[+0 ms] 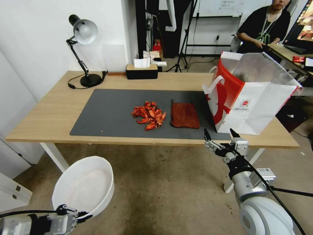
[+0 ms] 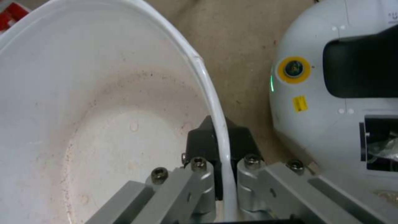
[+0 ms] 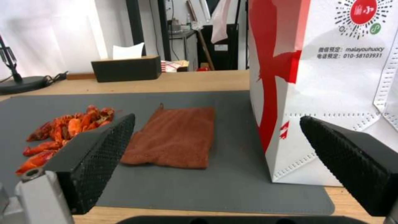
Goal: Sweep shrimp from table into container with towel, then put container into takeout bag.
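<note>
- shrimp (image 1: 149, 115), a heap of small bright red-orange curled pieces, lie near the middle of the large dark grey mat (image 1: 107, 114) on the long light-wood table (image 1: 49, 114).
- the small rust-brown cloth towel (image 1: 185, 115) lies flat on the mat at 3 o'clock from the shrimp, just beside them but apart.
- the large white paper takeout bag (image 1: 257, 107) with red side panels stands upright and open at 3 o'clock from the towel, its base partly on the mat's edge.
- the left gripper (image 2: 219, 174) is down below the table's front edge, at 7 o'clock from the shrimp, clamped tight on the rim of the round white plastic container (image 2: 83, 93), one finger inside and one outside the wall; the bowl is held tilted over the floor.
- the right gripper (image 1: 221, 134) hovers at the table's front edge, at 5 o'clock from the towel, fingers (image 3: 104, 155) spread wide and holding nothing.
- a black tissue box (image 1: 141, 71) and black desk lamp (image 1: 83, 49) stand along the table's far edge.
</note>
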### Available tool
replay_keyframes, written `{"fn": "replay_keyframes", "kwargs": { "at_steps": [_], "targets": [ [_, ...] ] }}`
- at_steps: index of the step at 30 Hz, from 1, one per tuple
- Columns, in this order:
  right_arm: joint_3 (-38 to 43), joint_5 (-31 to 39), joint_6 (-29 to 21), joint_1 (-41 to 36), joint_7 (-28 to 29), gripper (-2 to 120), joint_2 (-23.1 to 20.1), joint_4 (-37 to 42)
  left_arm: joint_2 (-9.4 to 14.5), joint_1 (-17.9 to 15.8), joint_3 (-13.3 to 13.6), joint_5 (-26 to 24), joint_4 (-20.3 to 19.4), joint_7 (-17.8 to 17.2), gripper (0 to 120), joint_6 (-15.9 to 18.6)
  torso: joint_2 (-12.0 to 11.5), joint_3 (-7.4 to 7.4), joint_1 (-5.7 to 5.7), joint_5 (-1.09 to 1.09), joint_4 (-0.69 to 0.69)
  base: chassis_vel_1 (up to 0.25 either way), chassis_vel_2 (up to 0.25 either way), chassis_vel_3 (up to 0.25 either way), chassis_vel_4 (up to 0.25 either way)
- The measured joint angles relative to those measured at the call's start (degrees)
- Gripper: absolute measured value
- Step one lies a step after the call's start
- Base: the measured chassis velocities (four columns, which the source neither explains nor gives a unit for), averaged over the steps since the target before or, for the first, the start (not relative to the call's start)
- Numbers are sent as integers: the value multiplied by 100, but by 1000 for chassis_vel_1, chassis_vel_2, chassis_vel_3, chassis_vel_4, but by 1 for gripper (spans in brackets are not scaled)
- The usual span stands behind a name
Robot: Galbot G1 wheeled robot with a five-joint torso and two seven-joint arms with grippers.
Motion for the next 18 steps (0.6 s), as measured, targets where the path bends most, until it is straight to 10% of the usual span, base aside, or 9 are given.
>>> {"fn": "replay_keyframes", "kwargs": {
  "at_steps": [18],
  "targets": [
    [-6,-150,-20,129,-2,100,60,-168,-681,-2036,1823,435,786,-146,0,18,0,0,1,1,0,0,0,0,0]
  ]
}}
